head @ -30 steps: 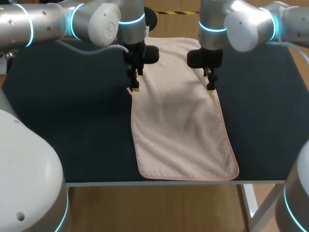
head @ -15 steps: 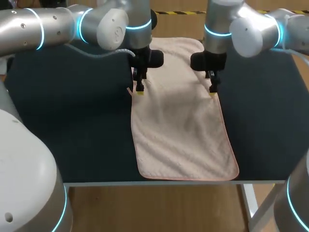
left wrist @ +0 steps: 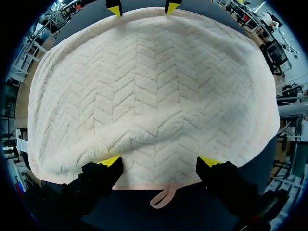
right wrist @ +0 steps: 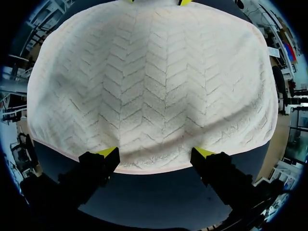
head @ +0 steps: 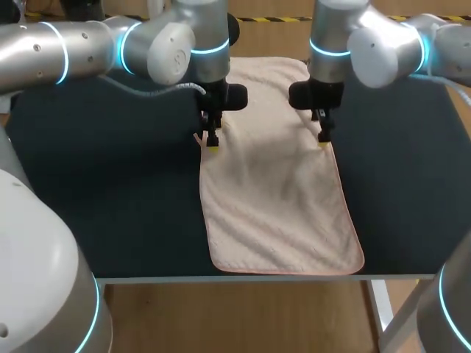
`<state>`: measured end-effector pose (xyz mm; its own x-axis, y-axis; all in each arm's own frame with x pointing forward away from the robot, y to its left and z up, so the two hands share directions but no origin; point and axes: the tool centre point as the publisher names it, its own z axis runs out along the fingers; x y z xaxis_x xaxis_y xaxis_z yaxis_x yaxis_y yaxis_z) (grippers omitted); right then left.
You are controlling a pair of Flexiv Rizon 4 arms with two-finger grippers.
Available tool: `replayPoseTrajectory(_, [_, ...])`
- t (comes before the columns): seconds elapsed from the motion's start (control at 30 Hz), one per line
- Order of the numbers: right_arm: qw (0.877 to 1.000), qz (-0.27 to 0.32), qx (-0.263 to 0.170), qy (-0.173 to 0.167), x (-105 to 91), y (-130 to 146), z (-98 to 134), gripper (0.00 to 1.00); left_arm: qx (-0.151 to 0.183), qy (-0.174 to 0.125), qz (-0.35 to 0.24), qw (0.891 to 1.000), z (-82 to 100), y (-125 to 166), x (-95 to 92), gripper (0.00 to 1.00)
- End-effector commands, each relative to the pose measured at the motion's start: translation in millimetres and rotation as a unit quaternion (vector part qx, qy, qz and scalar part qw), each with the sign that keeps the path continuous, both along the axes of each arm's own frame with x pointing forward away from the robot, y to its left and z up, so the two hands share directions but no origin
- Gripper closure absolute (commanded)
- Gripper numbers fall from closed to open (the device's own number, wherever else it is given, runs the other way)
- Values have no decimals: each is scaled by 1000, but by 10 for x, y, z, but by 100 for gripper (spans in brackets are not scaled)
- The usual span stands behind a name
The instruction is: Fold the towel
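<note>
Since the earlier frame our left end effector (head: pixel 212 145) has shifted inward onto the towel's (head: pixel 276 198) left hem and a little lower. The right end effector (head: pixel 324 142) has also eased down at the opposite hem.

Both end effectors stand wide open and hold nothing. Each has its two tips spread along a long side of the towel, with the hem just beneath them. The towel lies flat on the worktop (head: pixel 110 191) between the two end effectors and reaches from one across to the other. Its hanging loop (left wrist: pixel 161 198) pokes out from the hem just behind the left fingers, between them.

We judge the main risk to be a shallow pinch. If the fingers close with only the hem's rim between them, the cloth may slip out on the lift. Unequal grips would skew the fold, and the loop could snag a left finger.

The towel's long axis runs straight away from us, with one short end by the near worktop edge and the other at the far side.
</note>
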<state>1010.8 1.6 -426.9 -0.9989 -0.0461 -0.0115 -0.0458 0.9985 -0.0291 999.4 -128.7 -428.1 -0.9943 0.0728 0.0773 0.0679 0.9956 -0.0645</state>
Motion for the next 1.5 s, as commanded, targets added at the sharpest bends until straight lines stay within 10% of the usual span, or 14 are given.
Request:
replayPoseTrajectory(0.03, [1000,-1,-2,5,28,2,-56,0,2,3,-1,1000,-62,-27,20,0])
replayPoseTrajectory(0.27, [1000,0,-6,11,12,-20,-102,2,-1,5,-1,1000,-125,-66,7,15])
replayPoseTrajectory(0.33, [1000,1,-9,12,8,-33,-111,38,-2,7,0,1000,-134,-77,2,21])
replayPoseTrajectory(0.47, [1000,1,-13,14,3,-57,-135,100,-4,10,1,1000,-169,-84,-8,79])
replayPoseTrajectory(0.53, [1000,1,-14,14,1,-65,-134,100,-4,11,4,1000,-179,-79,-8,100])
replayPoseTrajectory(1.03, [1000,0,-14,2,-110,-131,87,100,-6,5,20,1000,34,18,-35,100])
replayPoseTrajectory(1.5, [999,-2,-8,-34,-292,-173,628,100,-1,-8,17,1000,779,82,-62,100])
